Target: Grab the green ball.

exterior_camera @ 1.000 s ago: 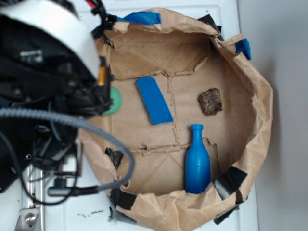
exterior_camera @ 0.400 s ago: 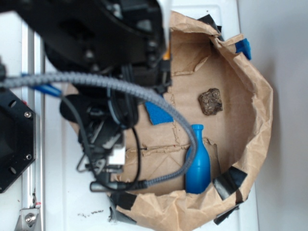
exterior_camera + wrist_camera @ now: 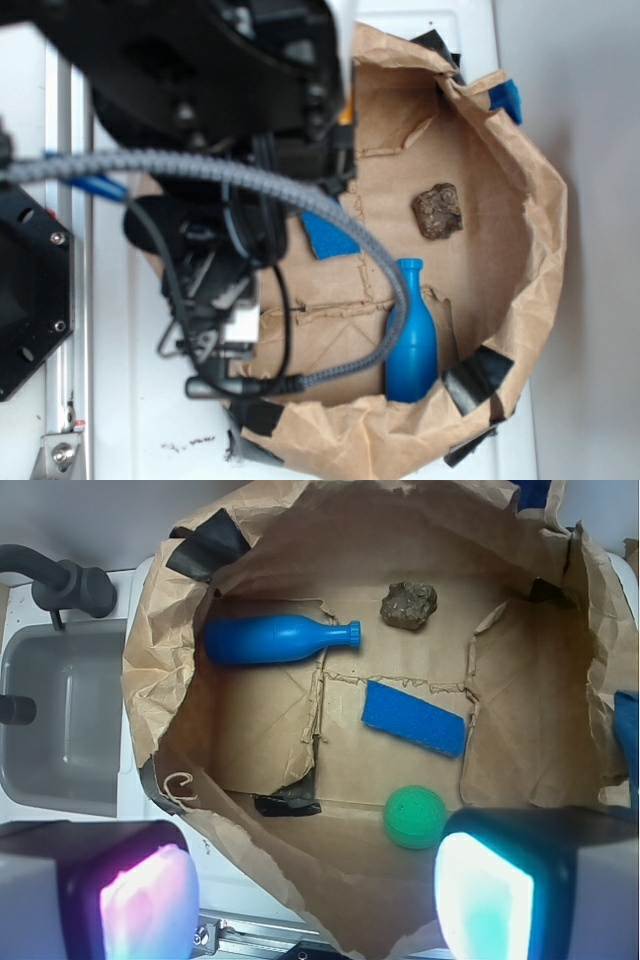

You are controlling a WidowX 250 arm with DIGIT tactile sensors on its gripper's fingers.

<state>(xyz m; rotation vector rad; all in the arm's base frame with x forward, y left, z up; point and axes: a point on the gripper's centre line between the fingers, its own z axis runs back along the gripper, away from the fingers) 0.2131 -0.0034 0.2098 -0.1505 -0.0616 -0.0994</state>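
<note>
target: small mint-green matte foam ball (image 3: 414, 816), lying on the floor of the crumpled brown paper-lined basin (image 3: 170, 670), near the front wall, just ahead of the right finger pad in the wrist view
exterior view: ball hidden under the black arm (image 3: 200, 90) and grey braided cable (image 3: 250, 180); nothing to read there about it
jaws: spread wide, empty; two glowing pads (image 3: 484, 900) at the bottom corners of the wrist view, gripper (image 3: 310, 900) hovering above the basin floor
alignment: ball off-centre, toward the right pad, not between the pads yet
step: approach, pre-grasp
how to do well: shift sideways to centre the ball in the gap, then straight down, close only once pads flank the widest part; foam probably gives a bit, so light squeeze likely enough
clearance: blue rectangular sponge (image 3: 414, 718) near the ball, farther in; apart, not touching; black tape scrap (image 3: 288, 804) beside it on the other side; paper wall close, risk of snagging a pad on the crumpled rim
not the target: blue plastic bottle (image 3: 275, 640) lying on its side, well apart; brown lumpy rock (image 3: 408, 604) at the far wall
vs 1.0 s ago: arm swung in over the basin, now covering ball and most of the sponge in the exterior view
vs 0.4 s ago: hardly any change, arm near settled
</note>
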